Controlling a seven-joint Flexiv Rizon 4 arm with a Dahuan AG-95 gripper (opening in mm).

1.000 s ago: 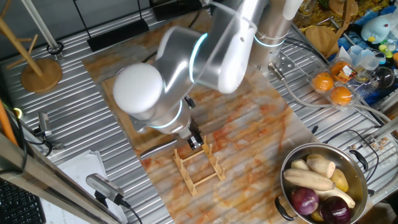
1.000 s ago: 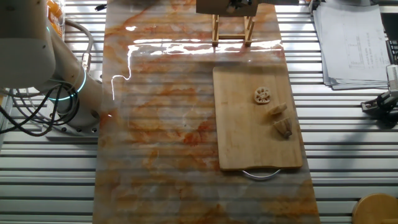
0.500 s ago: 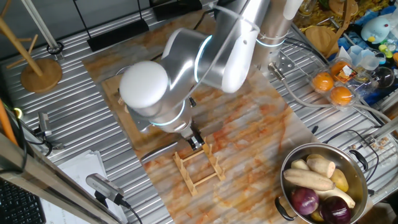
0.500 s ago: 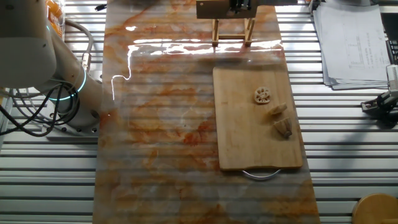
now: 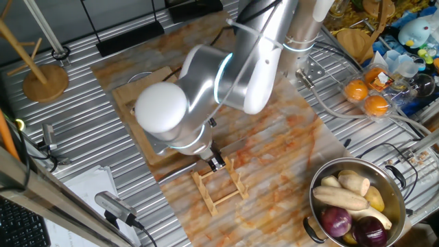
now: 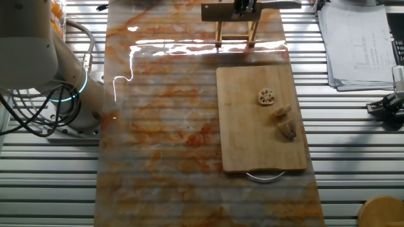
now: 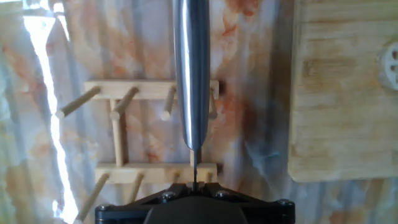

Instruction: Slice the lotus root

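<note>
Hand view shows our gripper (image 7: 195,186) clamped on the knife (image 7: 191,74) above the wooden rack (image 7: 149,130), so we risk snagging its pegs, with the lotus root (image 6: 285,121) on the cutting board (image 6: 243,135) beside that rack.

**Bench surface and surroundings**

Ribbed metal table top (image 6: 353,189), silver slats running across. Orange-veined marble-look mat (image 6: 164,126) laid over its middle; bright glare streak on it close to the pincer, in the other fixed view. Wooden peg rack (image 5: 218,184) on the mat directly under the pincer. Bamboo cutting board (image 6: 252,139) beside the rack. Paper sheets (image 6: 360,44) off the mat's edge. Steel pot (image 5: 357,206) of vegetables well apart from the pincer. Round wooden stand base (image 5: 45,81) far off.
</note>
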